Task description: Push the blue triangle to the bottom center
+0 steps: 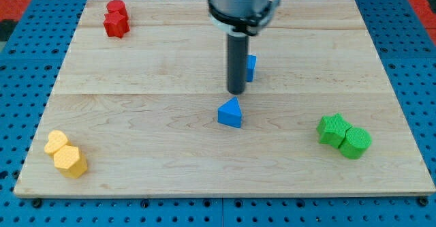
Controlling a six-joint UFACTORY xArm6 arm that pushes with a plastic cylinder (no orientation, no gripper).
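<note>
The blue triangle [230, 112] lies on the wooden board [170, 138] a little below the middle. My tip [236, 91] is just above the triangle's top corner, a small gap apart. A second blue block [251, 67] sits behind the rod on its right, mostly hidden, so its shape is unclear.
Two red blocks [116, 18] touch each other at the view's top left. Two yellow blocks [66, 153] sit together at the bottom left. Two green blocks [344, 136] sit together at the right. The board rests on a blue pegboard [27, 63].
</note>
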